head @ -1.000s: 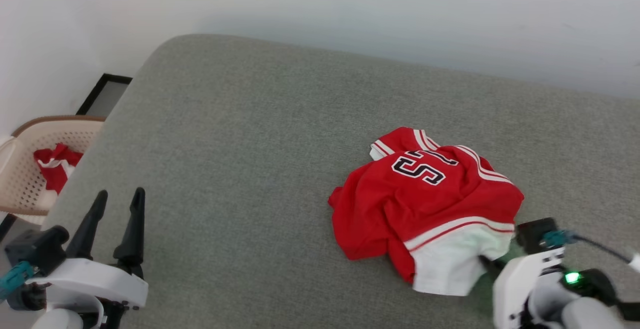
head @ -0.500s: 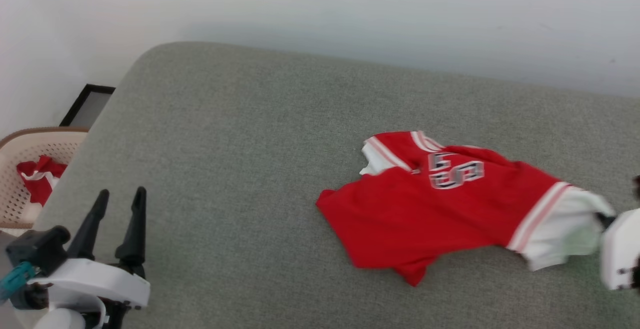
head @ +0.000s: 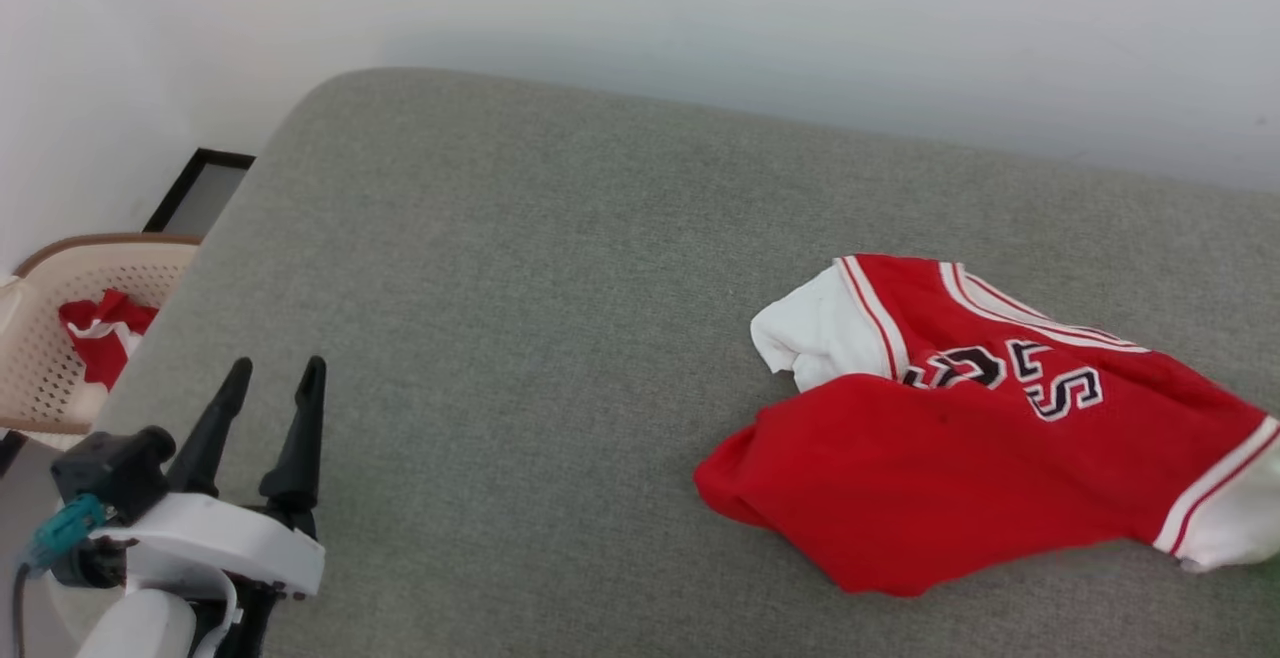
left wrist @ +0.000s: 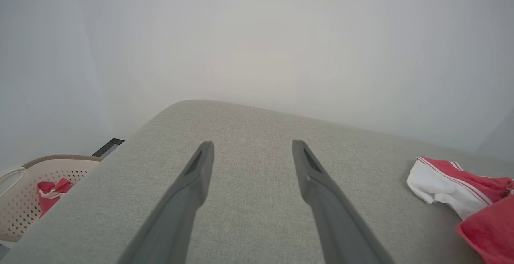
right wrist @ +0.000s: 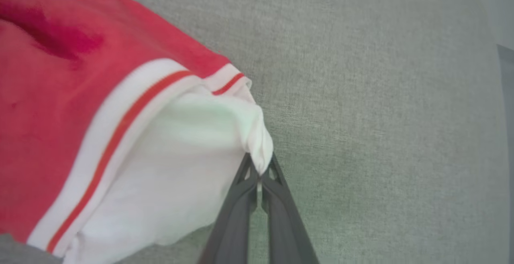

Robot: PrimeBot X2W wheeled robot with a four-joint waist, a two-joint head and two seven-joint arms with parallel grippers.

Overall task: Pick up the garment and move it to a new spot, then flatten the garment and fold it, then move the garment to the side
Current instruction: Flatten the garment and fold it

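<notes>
The garment (head: 980, 438), a red jersey T-shirt with white sleeves and black chest characters, lies stretched across the right side of the grey cushion (head: 500, 318). One white sleeve points up-left; the other runs off the head view's right edge. In the right wrist view my right gripper (right wrist: 260, 167) is shut on the tip of that white sleeve (right wrist: 180, 159). At the lower left my left gripper (head: 268, 383) hovers open over bare cushion, far from the shirt. The left wrist view shows its two fingers (left wrist: 200, 167) spread wide, with the garment (left wrist: 461, 191) at the right edge.
A cream perforated basket (head: 50, 288) holding a small red cloth bundle (head: 100, 333) stands off the cushion's left edge. A black-framed panel (head: 200, 193) lies on the floor behind it. A pale wall runs along the back.
The right gripper has dragged the garment's white sleeve to the right and out of the head view, stretching the shirt out. The head camera shifted slightly. The left gripper stayed open.
</notes>
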